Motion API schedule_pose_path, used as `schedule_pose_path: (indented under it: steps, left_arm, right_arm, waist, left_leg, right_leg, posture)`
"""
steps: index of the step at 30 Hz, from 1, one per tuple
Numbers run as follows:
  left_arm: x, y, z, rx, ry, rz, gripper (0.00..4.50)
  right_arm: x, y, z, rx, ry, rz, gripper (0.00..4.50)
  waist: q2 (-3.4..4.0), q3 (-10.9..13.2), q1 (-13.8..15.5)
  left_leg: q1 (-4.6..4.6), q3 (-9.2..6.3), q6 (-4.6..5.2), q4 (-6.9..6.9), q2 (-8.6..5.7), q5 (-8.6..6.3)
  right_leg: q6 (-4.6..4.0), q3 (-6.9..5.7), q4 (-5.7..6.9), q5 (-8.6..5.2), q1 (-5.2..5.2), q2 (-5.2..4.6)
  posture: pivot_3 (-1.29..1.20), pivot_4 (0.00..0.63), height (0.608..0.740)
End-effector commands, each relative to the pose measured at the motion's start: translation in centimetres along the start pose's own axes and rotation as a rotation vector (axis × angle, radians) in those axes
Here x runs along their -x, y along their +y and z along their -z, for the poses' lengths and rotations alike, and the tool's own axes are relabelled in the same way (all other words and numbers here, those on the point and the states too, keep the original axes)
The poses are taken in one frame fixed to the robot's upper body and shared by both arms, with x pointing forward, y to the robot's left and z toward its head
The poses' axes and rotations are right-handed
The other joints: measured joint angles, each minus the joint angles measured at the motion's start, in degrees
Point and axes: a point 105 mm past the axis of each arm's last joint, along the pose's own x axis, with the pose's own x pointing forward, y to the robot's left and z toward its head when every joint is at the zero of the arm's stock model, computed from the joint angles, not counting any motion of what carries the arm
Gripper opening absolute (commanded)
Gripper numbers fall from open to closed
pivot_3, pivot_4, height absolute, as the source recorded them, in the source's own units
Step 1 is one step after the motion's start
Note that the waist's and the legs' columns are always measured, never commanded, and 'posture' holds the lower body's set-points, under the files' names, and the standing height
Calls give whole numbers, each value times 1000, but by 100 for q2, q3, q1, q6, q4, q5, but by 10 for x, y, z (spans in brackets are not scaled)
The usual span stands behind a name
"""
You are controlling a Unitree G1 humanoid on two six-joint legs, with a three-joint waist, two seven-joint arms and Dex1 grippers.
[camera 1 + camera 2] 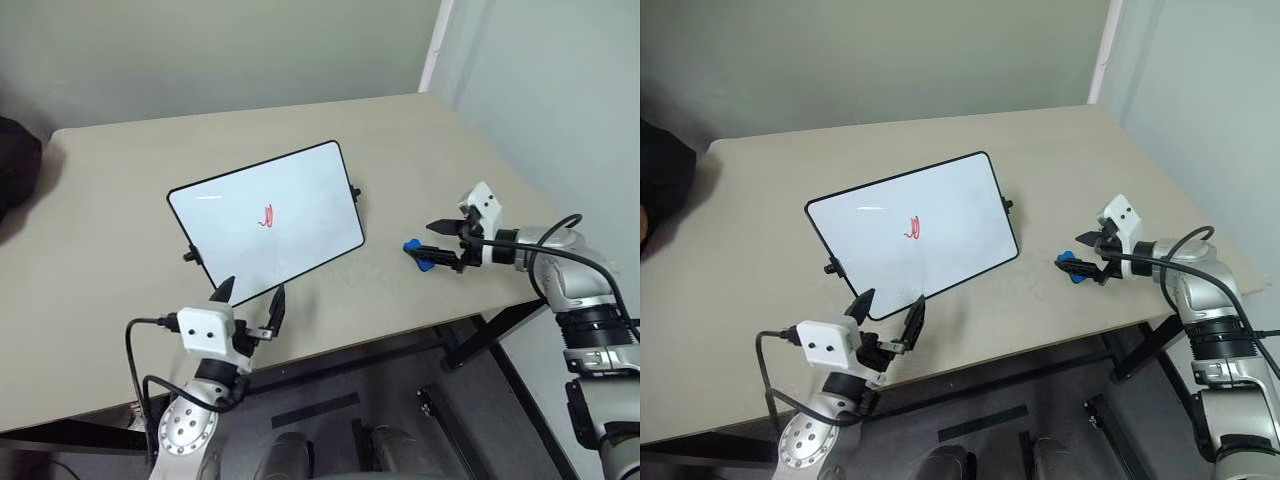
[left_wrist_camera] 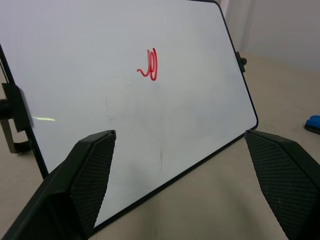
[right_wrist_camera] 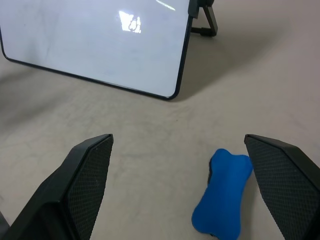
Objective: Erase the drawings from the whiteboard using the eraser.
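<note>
Standing wide open, right gripper (image 3: 177, 187), with nothing between the fingers. Hovering low over the table (image 1: 100, 240), pointing down and toward the board (image 1: 262, 225). Lying just ahead of it, eraser (image 3: 222, 197), flat on the table, close to one fingertip but not seen touching it, well apart from the board's near corner.

Looking light and stiff, probably a plastic block with a soft felt underside; not fragile, maybe a little slippery on the smooth top. Narrowing at the middle like a bone, so likely best taking it across that waist, felt side kept down.

Standing propped and tilted on its side feet, the board, with the red drawing (image 2: 149, 65) near its centre.

Waiting near the board's lower edge, left gripper (image 1: 250, 308), also wide open and empty, pointing forward at the board.
</note>
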Motion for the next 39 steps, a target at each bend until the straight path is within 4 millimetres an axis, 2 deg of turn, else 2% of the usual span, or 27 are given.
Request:
schedule_pose_path:
  steps: [1, 4, 13, 17, 19, 27, 39]
  left_arm:
    - [-4, -1, -7, -16, -40, 28, 4500]
    - [-6, 2, -7, -27, -38, 37, 4500]
    - [-7, -5, -5, -30, -21, 76, 4500]
    - [-4, -1, -5, -21, -11, 61, 4500]
    - [-4, 2, -9, -39, -18, 48, 4500]
    - [-8, -3, -3, -14, 0, 88, 4500]
    - [-12, -2, -6, -15, -9, 94, 4500]
  right_arm:
    - [1, 2, -18, 56, -45, -3, 4466]
    - [-1, 3, -17, 59, -53, 0, 4466]
    - [4, 2, -11, 29, -56, 24, 4466]
    - [0, 1, -7, -2, -26, 35, 4466]
    - [-5, -2, -5, -9, -3, 49, 4466]
    - [-13, -33, -2, -100, 68, 217, 4466]
    - [-20, -35, 12, -212, 247, 196, 4466]
  waist:
    - [0, 0, 0]
    - [1, -1, 0]
    - [0, 0, 0]
    - [0, 0, -6]
    - [0, 0, -8]
    - [2, -1, -17]
    - [4, -2, -9]
  left_leg:
    - [0, 0, 0, 0, 0, 0]
    - [0, 0, 0, 0, 0, 0]
    - [-2, 0, 3, -1, 0, -4]
    - [0, 0, 3, -1, 0, -4]
    - [1, 0, 2, -1, 0, -4]
    - [-1, -1, 4, -2, 1, -4]
    - [-11, 1, 7, -5, 2, -10]
  right_leg:
    - [-1, 0, 0, 1, 0, 0]
    - [-1, 0, 0, 1, 0, 0]
    - [2, 0, -2, -1, -2, -1]
    - [-1, 0, -1, 1, -3, 0]
    - [-1, 0, 1, 1, -3, 0]
    - [-3, 0, 1, 10, -21, -1]
    - [1, 0, 0, 9, -27, -2]
  posture:
    - [0, 150, 727]
    - [0, 150, 727]
    - [0, 150, 727]
    - [0, 150, 727]
    - [0, 150, 727]
    - [0, 150, 727]
    - [0, 150, 727]
